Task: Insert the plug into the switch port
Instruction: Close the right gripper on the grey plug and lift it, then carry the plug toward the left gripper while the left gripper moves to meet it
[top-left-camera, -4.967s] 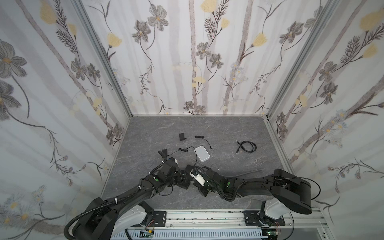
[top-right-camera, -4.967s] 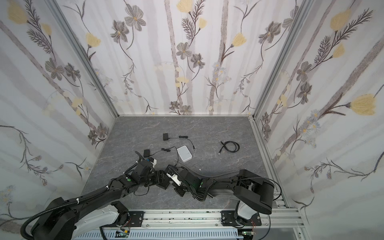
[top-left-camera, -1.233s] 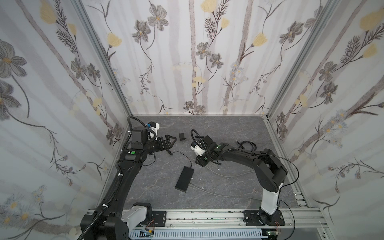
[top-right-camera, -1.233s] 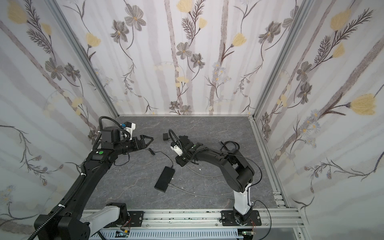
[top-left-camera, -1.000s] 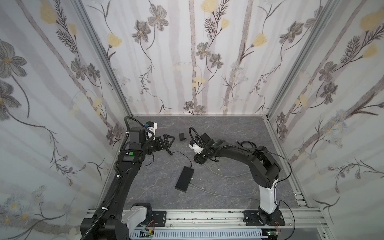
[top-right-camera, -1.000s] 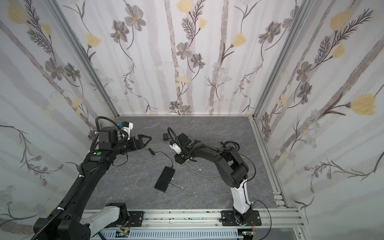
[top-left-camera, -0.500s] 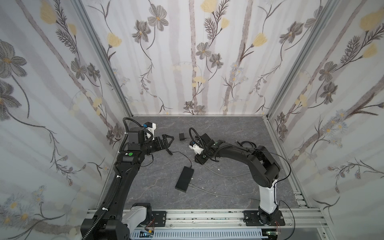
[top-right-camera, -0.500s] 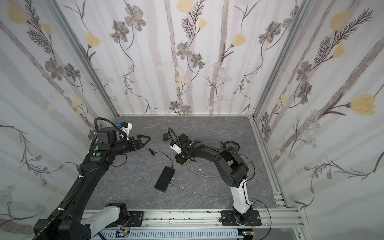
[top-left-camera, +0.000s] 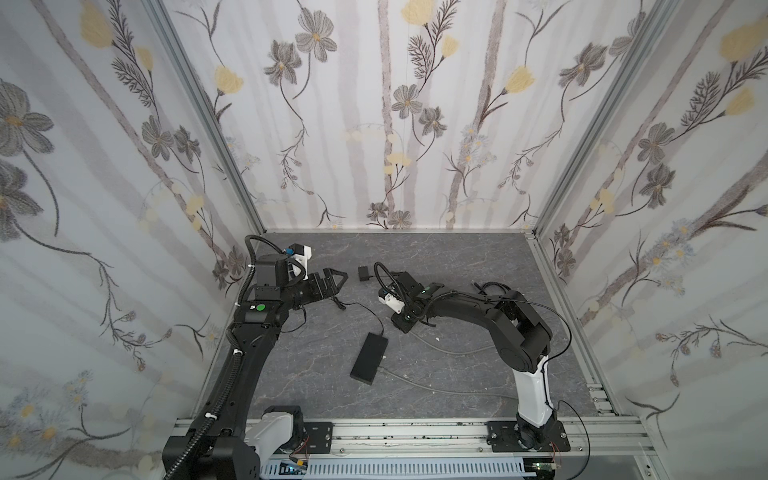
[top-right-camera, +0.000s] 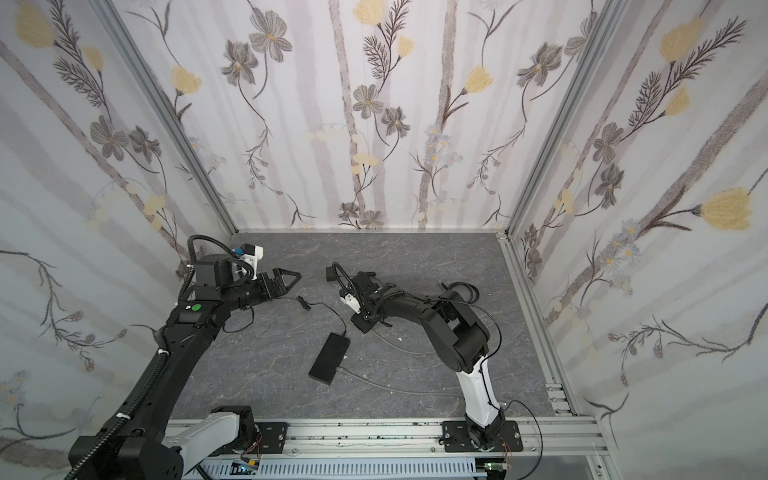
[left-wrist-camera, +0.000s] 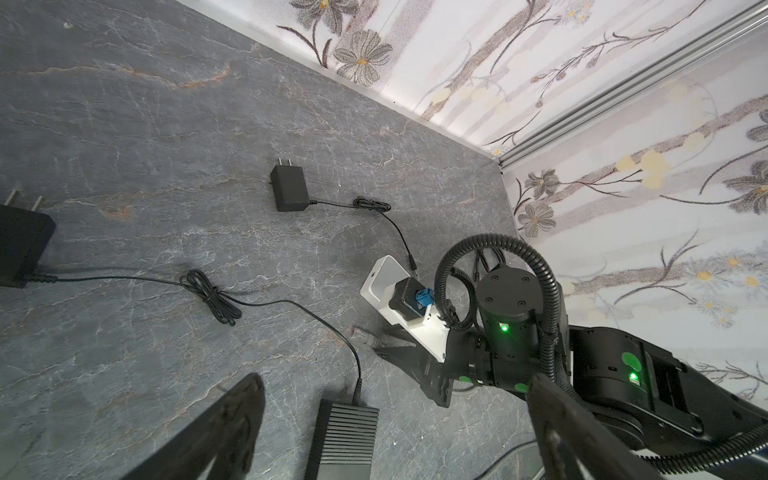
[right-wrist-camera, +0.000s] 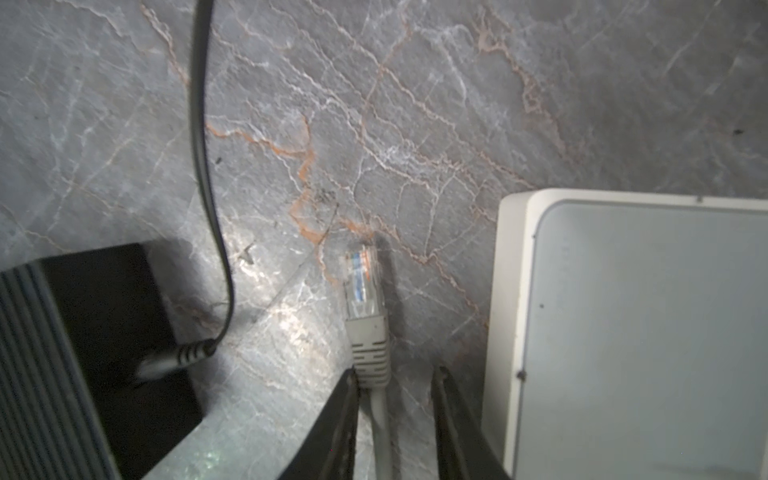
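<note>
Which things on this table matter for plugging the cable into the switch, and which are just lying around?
For the job: grey network plug, right gripper, black box or white box (unclear which is the switch).
Lying about: power adapter, second adapter, coiled black cable.

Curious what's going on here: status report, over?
Left gripper open. Right gripper open, straddling grey cable behind plug. Plug on table, unplugged. White box close alongside.
</note>
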